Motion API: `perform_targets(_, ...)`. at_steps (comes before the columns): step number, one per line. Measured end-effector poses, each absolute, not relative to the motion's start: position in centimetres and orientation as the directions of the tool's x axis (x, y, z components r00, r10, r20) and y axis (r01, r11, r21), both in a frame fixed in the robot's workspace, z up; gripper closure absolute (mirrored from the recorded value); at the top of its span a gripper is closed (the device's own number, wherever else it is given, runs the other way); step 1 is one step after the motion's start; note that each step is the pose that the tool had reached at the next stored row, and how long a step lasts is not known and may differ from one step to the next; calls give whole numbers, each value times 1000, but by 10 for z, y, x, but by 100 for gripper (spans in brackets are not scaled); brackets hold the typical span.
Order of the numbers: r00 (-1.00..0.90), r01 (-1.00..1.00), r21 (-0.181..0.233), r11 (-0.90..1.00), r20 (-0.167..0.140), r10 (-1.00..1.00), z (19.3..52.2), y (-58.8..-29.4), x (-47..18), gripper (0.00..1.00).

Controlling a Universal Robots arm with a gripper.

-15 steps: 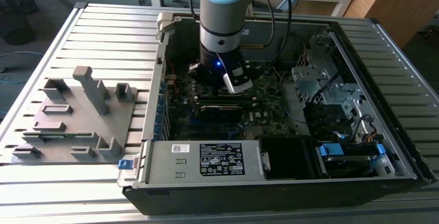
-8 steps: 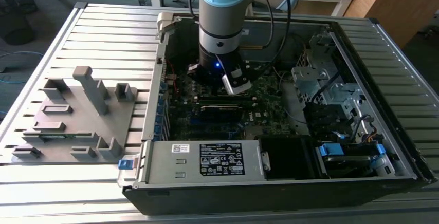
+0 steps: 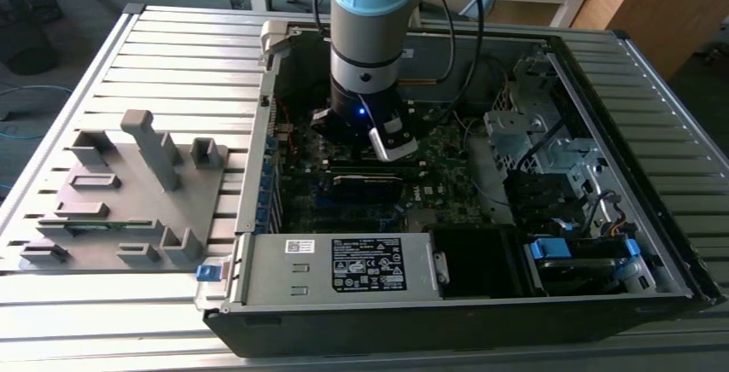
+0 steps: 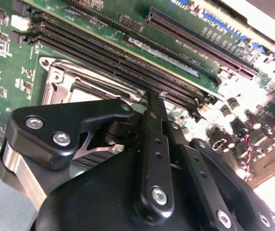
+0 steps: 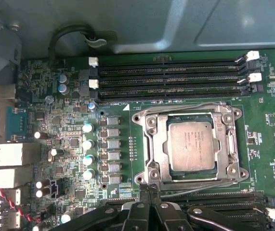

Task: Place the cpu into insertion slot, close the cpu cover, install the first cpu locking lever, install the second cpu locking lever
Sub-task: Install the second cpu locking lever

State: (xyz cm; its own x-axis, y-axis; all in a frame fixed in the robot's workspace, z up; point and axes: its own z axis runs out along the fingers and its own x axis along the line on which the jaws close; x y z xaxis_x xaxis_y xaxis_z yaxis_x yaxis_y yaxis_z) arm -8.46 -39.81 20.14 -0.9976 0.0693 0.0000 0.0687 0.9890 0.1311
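Arm [image 3: 367,48] stands near vertical, reaching down into the open case [image 3: 638,176], wrist low over the motherboard [image 5: 55,110]. Gripper [image 5: 149,188] has its fingers pressed together, gripping nothing, tip at the edge of the socket frame. Cpu [image 5: 191,145] sits in the slot [image 5: 162,155] with the cover [image 5: 226,144] down around it.

Arm [image 3: 370,39] comes down near vertical from the far edge of the worktop, wrist low with a blue light lit. Claw [image 4: 152,98] points straight down in the second wrist view, fingers [image 4: 151,125] pressed together to one narrow tip, nothing between them. Tip also seen in the first wrist view [image 5: 149,191].
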Motion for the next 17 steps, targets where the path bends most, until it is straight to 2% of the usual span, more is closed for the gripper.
perform_targets(17,-998,69,186,980,3,69,198,-400,-85,90)
